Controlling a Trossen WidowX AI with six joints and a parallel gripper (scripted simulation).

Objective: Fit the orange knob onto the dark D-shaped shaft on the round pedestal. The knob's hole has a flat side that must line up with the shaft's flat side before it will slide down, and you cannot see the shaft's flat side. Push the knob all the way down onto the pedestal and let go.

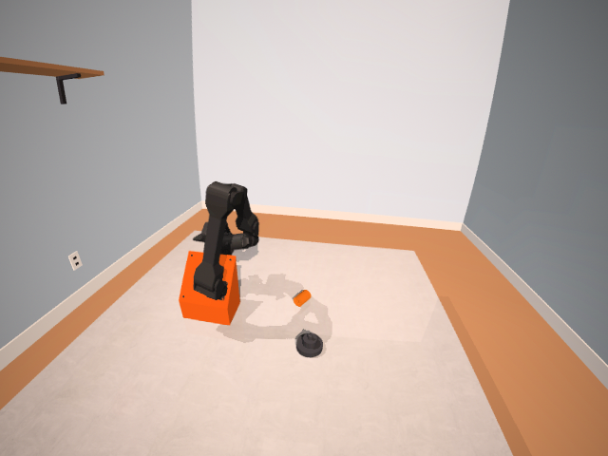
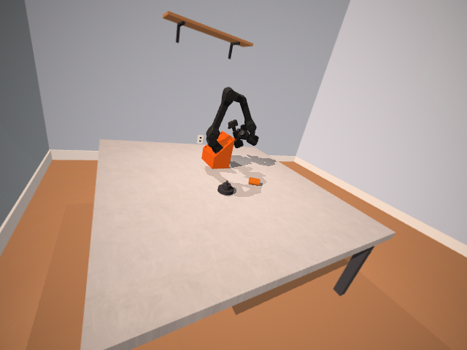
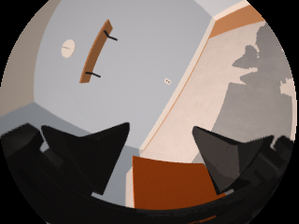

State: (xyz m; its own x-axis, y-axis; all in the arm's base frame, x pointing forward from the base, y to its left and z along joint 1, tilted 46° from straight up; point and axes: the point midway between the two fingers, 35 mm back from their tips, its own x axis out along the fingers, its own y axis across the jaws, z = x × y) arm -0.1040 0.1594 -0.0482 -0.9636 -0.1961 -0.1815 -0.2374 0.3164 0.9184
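Note:
The orange knob [image 1: 301,297] [image 2: 254,181] lies on its side on the table, behind the pedestal in the top view and to its right in the exterior view. The round dark pedestal [image 1: 309,350] [image 2: 225,190] stands upright on the table with its short dark shaft pointing up and bare. The shaft's flat side cannot be made out. My gripper [image 3: 162,128] is open and empty, its two dark fingers wide apart. It is held above the table beside the arm's base, far from the knob and pedestal. The knob and pedestal are outside the wrist view.
The arm's orange base block [image 1: 205,310] [image 2: 222,159] [image 3: 168,184] stands on the table [image 1: 147,392] [image 2: 169,244], close to the gripper. A wooden shelf [image 1: 29,66] [image 2: 207,29] [image 3: 95,53] is on the wall, high above. The arm's shadow falls around the knob.

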